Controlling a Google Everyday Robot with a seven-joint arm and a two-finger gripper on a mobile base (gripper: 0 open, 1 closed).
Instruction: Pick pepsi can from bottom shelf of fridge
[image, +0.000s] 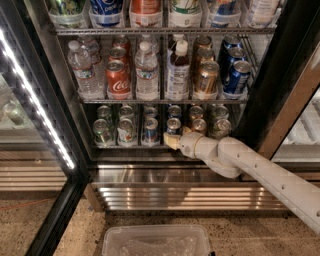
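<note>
At the front edge of the bottom shelf (131, 146) of the fridge (282, 75), the gripper (171, 141) sits low, at the fourth lane from the left. The pepsi can (173, 125) stands upright at that lane's front, just behind the gripper, between another blue can (151, 131) and a copper-brown can (198, 125). The gripper is closed; whether it holds anything: cannot tell. Judged step: grasp. Next move calls for a secure hold, then a lift upward without knocking the neighbours.
</note>
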